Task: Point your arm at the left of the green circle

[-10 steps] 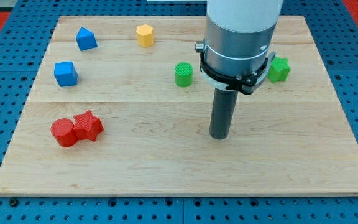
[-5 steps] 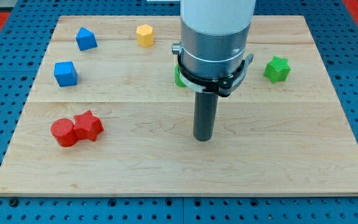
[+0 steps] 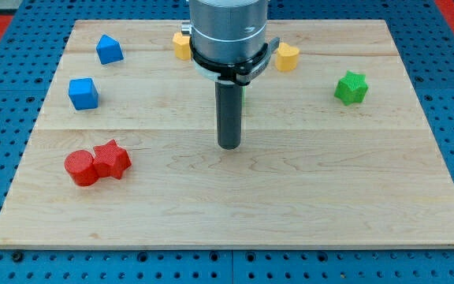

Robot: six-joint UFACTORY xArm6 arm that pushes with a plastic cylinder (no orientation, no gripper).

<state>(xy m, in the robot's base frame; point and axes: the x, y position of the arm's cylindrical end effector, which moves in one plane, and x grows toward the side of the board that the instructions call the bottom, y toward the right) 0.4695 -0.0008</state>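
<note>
The green circle is almost wholly hidden behind my rod; only a thin green sliver shows at the rod's right edge, near the board's upper middle. My tip rests on the wooden board, just below and slightly to the view's left of where the green circle sits. The arm's grey body covers the board's top middle.
A green star lies at the right. Two yellow blocks flank the arm at the top. Two blue blocks are at upper left. A red circle touches a red star at lower left.
My rod has moved to the view's left and slightly up, from right of the green circle to in front of it, hiding the circle and uncovering a second yellow block.
</note>
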